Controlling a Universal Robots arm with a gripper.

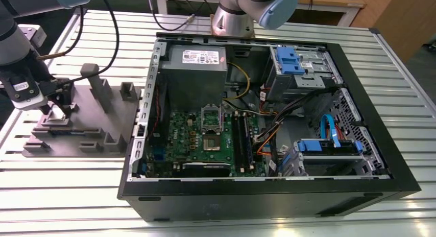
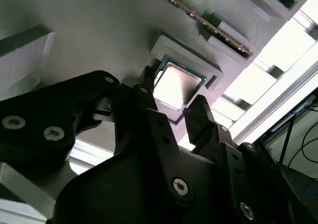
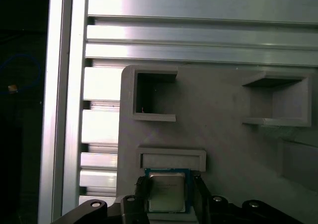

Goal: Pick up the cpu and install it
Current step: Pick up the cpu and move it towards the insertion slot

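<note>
Grey plastic makes up the holder block (image 1: 81,129) at the left of the exterior view, where it lies on the slatted metal table (image 1: 61,196). Its pockets and posts look shaped to keep each part in a known spot for the arm. The gripper (image 1: 59,113) stands over the block's left part, pointed down into 1 shallow square pocket.

The cpu (image 3: 166,189) lies flat in that pocket with its silver top up, low in the middle of the first wrist view. The pocket's raised rim does not hug it; a gap shows between them. The 2 fingers (image 2: 198,112) are drawn in narrow and seem to meet 2 opposite edges of the cpu. The tool therefore appears closed on its sides, a hold that would spare the top and underside. The cpu is not yet lifted out.

Further right, in the middle of the exterior view, the open computer case (image 1: 272,196) lies on its side so the green board (image 1: 184,140) faces up. On the board, the socket (image 1: 212,142) appears to have its metal frame (image 1: 212,116) swung open, so a cpu could go in from above. A blue drive cage (image 1: 327,147) sits at the lower right.
</note>
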